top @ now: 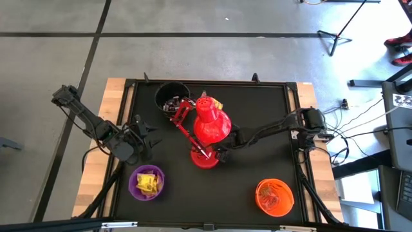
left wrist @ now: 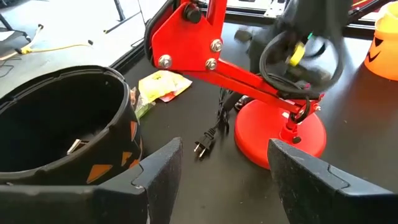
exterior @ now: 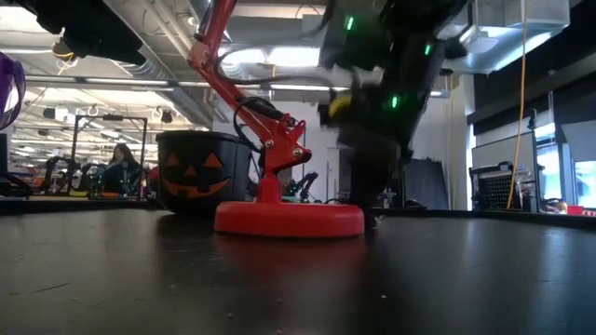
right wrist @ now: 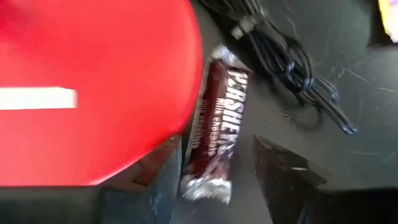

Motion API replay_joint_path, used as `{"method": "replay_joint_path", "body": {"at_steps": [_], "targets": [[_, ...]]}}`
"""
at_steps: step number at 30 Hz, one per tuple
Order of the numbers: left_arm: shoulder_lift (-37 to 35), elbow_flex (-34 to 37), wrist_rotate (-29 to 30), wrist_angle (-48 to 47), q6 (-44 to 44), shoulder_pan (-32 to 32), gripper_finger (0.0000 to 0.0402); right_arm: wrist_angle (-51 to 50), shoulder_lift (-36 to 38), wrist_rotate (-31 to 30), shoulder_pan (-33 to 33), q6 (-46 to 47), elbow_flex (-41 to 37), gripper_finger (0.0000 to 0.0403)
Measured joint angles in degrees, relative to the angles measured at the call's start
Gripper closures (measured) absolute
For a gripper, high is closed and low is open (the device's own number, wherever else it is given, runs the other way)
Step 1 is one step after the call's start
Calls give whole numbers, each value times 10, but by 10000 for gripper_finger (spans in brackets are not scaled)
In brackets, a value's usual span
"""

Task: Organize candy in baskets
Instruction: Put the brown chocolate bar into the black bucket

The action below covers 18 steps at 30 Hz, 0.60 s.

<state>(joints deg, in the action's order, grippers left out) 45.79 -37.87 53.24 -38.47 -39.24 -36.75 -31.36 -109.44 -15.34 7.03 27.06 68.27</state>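
With the right gripper (right wrist: pixel 217 180) fingers spread astride the Hershey's milk chocolate bar (right wrist: pixel 214 124) lying at frame center against the red lamp base (right wrist: pixel 93 87), close squarely, clearing the base; left gripper (left wrist: pixel 217 180) waits wide.

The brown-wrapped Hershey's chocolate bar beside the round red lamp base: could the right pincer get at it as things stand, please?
Probably yes: the right pincer stands open over the brown-wrapped Hershey's chocolate bar, though the round red lamp base crowds one side.

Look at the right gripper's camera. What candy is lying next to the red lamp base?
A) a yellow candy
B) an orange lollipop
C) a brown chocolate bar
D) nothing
C: a brown chocolate bar lies on the table against the edge of the red lamp base, between the right gripper's fingers.
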Motion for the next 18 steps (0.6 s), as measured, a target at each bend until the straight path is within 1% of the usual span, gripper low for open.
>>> {"method": "replay_joint_path", "body": {"at_steps": [3, 6, 9, 13, 14, 15, 16, 18], "targets": [[0, 0, 0, 0, 0, 0, 177, 5, -8, 3, -9, 0, 0, 209], [0, 0, 0, -1, 2, 0, 177, 3, -14, 8, -21, -3, 0, 233], [0, 0, -1, -1, 4, 0, 177, 0, -18, 13, -34, -4, 1, 280], [0, 0, -3, -1, 4, 0, 177, -3, -15, 15, -37, -7, 1, 368], [0, 0, -3, -1, 4, 0, 177, -6, -10, 15, -37, -8, 0, 383], [0, 0, -3, -1, 4, 0, 177, -11, -7, 15, -37, -7, -1, 390], [0, 0, -3, -1, 4, 0, 177, -16, -2, 14, -37, -7, -2, 388], [0, 0, -3, -1, 4, 0, 177, -28, 9, 14, -37, -1, -2, 375]]}}
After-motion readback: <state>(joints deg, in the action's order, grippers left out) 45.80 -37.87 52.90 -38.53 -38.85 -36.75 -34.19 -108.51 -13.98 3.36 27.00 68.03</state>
